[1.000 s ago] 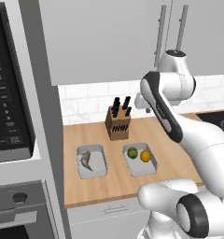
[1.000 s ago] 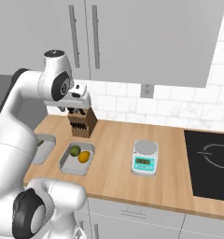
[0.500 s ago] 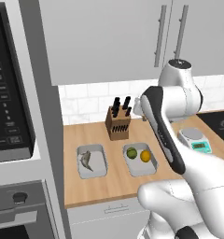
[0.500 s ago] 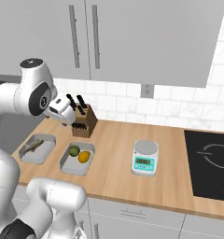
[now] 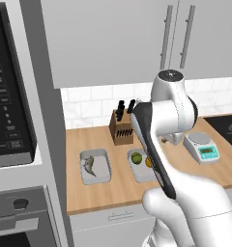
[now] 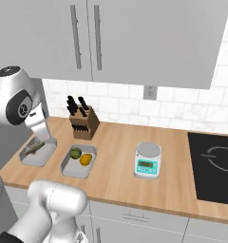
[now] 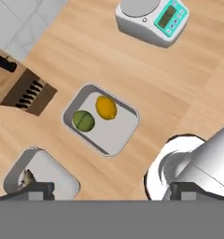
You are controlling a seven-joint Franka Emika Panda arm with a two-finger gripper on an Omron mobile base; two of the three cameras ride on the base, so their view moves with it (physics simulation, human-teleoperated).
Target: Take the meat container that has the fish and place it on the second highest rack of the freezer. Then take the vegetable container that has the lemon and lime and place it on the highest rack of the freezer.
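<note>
Where wooden counter [image 5: 103, 190] runs, rounded grey trays hold fish [image 5: 90, 165], lemon [image 7: 106, 107].

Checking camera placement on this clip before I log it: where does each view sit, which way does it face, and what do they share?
Left base view: behind the arm's left, facing the counter; arm rises lower right.
Right base view: behind its right, same counter, scale centre; arm at left.
Hand view: on the hand, looking down; claw open at the bottom edge.
Shared: fish tray, lemon and lime tray, knife block.
</note>
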